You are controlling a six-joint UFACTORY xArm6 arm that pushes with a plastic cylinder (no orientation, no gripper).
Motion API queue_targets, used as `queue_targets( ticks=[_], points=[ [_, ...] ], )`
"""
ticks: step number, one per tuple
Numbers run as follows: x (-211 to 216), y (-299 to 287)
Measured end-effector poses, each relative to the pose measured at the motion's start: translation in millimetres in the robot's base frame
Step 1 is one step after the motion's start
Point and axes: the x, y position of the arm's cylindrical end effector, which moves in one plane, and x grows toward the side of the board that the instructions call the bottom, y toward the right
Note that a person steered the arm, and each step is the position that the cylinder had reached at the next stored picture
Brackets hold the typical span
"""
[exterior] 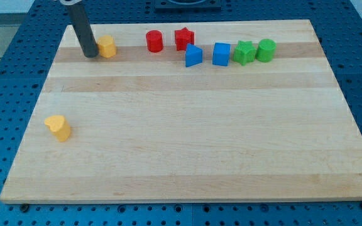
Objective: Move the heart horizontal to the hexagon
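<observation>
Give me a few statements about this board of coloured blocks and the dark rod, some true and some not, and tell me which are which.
1. My tip sits just left of the yellow hexagon. True.
2. The yellow heart lies near the view's top right. False: it lies alone at the lower left.
3. The red star is right of the red cylinder. True.
4. The two green blocks stand at the left end of the top row. False: the green star and green cylinder are at its right end.
</observation>
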Motion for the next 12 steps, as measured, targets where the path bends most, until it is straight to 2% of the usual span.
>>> queue_targets(
  ticks=[2,5,6,7,9,10,12],
  points=[
    [-4.8,30.4],
    [187.2,71.4],
    [235.4,71.2],
    [242.3,33.5],
    [189.8,-1.1],
    [223.1,8.4],
    [235.1,-56.7]
  ],
)
